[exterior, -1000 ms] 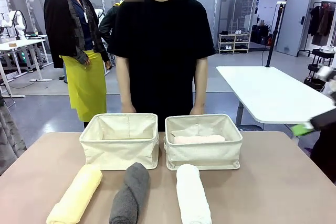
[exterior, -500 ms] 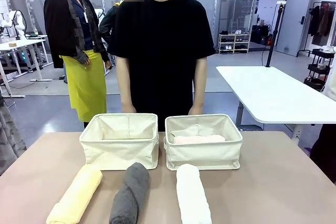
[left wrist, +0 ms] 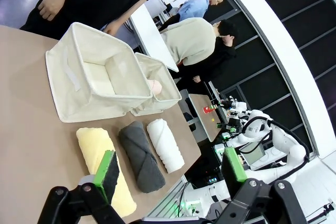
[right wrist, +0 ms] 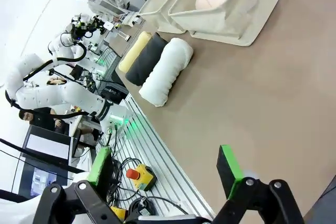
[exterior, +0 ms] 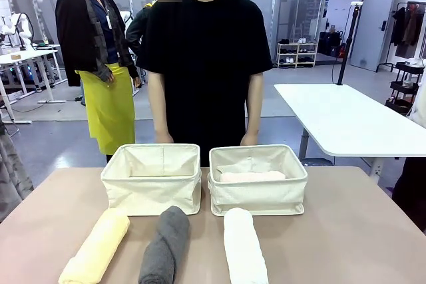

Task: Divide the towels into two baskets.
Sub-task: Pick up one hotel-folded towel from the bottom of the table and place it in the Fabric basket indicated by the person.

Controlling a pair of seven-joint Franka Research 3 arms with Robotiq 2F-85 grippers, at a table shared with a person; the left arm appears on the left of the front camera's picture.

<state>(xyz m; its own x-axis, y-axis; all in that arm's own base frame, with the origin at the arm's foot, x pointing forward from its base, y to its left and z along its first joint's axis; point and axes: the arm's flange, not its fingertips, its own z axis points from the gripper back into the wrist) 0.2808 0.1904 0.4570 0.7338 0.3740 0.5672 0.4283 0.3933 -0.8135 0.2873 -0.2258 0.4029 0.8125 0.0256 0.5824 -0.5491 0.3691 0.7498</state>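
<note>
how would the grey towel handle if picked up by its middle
The dark grey towel looks like soft rolled terry, so it would probably squash and sag at both ends. Being round, it may roll if nudged, though the white towel lies close by.

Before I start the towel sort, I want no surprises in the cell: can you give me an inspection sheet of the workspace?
Surface: brown table, no spills seen.
Job's things: pink towel in the right basket; left basket empty; yellow towel, grey towel and white towel side by side in front of the baskets.
Clutter: nothing seen.
Hands: left hand and right hand open, holding nothing.
Cables: loose cables by a yellow box with a red button, below the table's edge.
Surroundings: person in black close behind the baskets; white table beyond.
</note>
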